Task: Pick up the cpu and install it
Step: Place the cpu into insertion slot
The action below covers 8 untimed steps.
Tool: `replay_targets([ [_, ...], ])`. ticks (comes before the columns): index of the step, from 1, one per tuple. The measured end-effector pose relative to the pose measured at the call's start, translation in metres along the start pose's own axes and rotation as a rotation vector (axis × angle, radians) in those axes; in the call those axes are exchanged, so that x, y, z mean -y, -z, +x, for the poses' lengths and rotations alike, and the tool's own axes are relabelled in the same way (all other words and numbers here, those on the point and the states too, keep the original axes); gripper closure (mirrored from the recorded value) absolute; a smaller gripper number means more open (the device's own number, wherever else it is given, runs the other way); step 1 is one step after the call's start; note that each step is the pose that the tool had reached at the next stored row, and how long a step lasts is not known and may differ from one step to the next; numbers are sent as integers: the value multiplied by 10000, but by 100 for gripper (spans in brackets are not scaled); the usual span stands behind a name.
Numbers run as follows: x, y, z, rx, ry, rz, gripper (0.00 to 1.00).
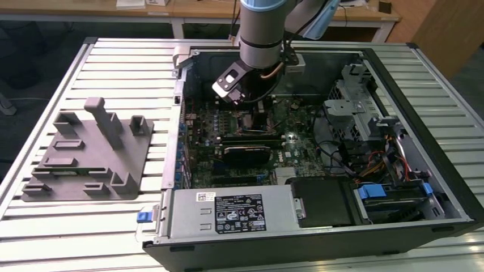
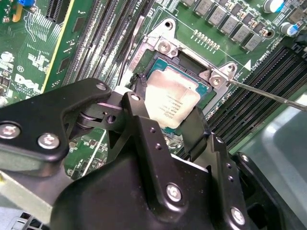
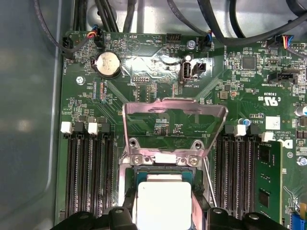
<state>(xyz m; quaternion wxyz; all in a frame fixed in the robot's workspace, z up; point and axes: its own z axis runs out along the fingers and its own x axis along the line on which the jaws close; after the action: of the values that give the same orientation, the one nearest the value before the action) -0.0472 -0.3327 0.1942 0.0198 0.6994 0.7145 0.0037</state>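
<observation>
— Question: where is the cpu (image 2: 170, 103)?
— At the open socket (image 2: 189, 60) on the green board (image 3: 158, 72), beside the lifted metal frame (image 3: 144, 106).
— Is it all the way in?
— I can't tell.
— And the gripper (image 2: 168, 115)?
— Its black fingers (image 2: 194, 127) squeeze the cpu from two sides. The arm (image 1: 261, 34) reaches down into the computer case (image 1: 318, 246).

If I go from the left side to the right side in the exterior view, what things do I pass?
Grey tray with upright blocks → green motherboard → metal drive cage → the computer case's far side wall.
</observation>
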Motion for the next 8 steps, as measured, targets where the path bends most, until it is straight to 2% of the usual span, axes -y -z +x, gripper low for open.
replay_targets([
  [8,-1,-15,-1,-6,2,3,47],
])
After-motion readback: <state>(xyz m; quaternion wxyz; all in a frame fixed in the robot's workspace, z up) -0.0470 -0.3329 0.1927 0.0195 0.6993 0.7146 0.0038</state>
